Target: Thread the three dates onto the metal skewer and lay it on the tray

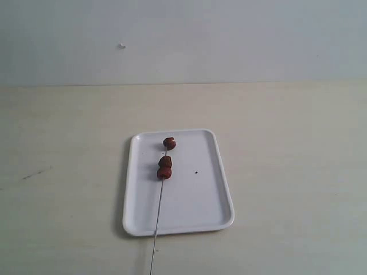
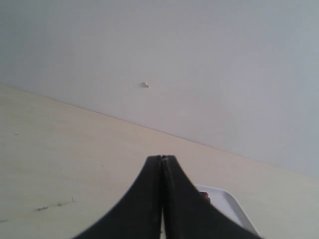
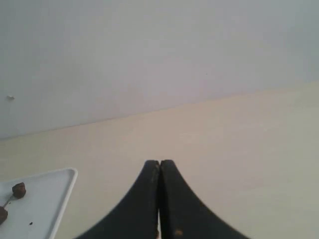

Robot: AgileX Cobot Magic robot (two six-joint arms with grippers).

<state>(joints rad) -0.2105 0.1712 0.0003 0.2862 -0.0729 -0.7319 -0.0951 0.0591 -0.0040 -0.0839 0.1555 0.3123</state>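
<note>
The left hand (image 2: 162,158) is shut tight, with its two black fingers pressed together and nothing held between them. The right hand (image 3: 159,162) is shut the same way and is empty too.

The three dates (image 1: 165,161) are stuck on the metal skewer (image 1: 159,212), near its far end. Two dates are touching each other, and the third is set a little apart, closer to the tip. The skewer is laid flat on the tray (image 1: 195,200), and its long line is run along the tray's long side. Its bare end is poked out over the near rim, above the tabletop (image 1: 69,172). The job is judged to be done, so no new grab seems to be needed.

Neither hand is seen in the exterior view, so which one is nearer cannot be told. The skewer's bare end is cut off at the edge of that view. A tiny dark speck (image 1: 196,172) is seen on the tray, but what it is cannot be made out.
</note>
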